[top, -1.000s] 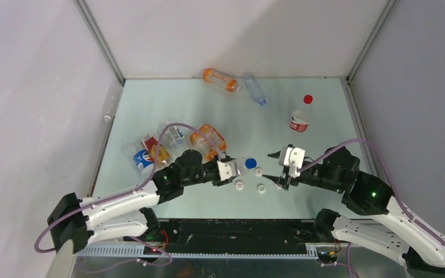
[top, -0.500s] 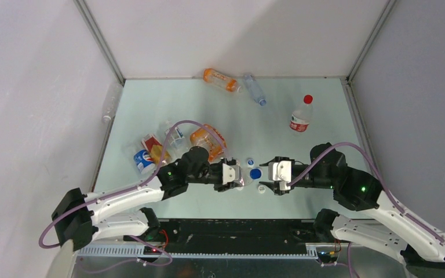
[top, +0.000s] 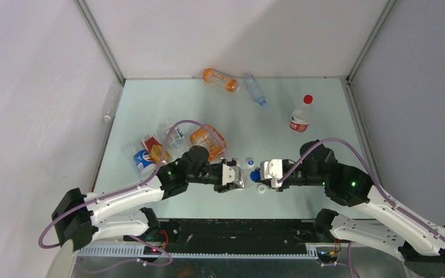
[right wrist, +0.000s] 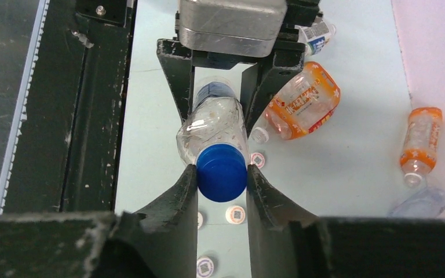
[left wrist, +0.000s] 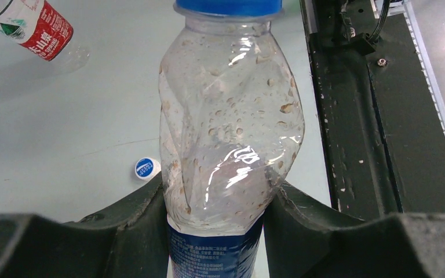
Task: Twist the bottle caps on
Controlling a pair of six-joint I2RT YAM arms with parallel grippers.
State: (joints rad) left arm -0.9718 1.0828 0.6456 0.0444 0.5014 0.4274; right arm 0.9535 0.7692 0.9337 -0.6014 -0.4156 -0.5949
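My right gripper [right wrist: 222, 176] has its fingers [right wrist: 181, 188] drawn in narrow on a blue cap [right wrist: 222, 171], one pad on each side of it. The cap sits on the mouth of a clear dented bottle [right wrist: 213, 128]; I cannot tell how far it is threaded on. My left gripper [left wrist: 217, 231] is clamped on that same bottle lower down, just above its blue label, with a finger pressed into each side of the body. The bottle is held between the two grippers, which face each other near the front middle of the table [top: 168, 104]. I can see droplets inside the bottle.

Loose white caps [right wrist: 236, 214] lie on the table under the right gripper. A printed cap [left wrist: 145, 168] lies beside the bottle in the left wrist view. Just past the left gripper an orange bottle [right wrist: 301, 101] lies on its side. A Pepsi bottle [top: 143, 160] lies in the cluster further left. At the far edge a second orange bottle [top: 220, 80] lies next to a small clear bottle [top: 255, 88]. A red-capped bottle [top: 301, 119] stands upright on the far right, well apart from both grippers.
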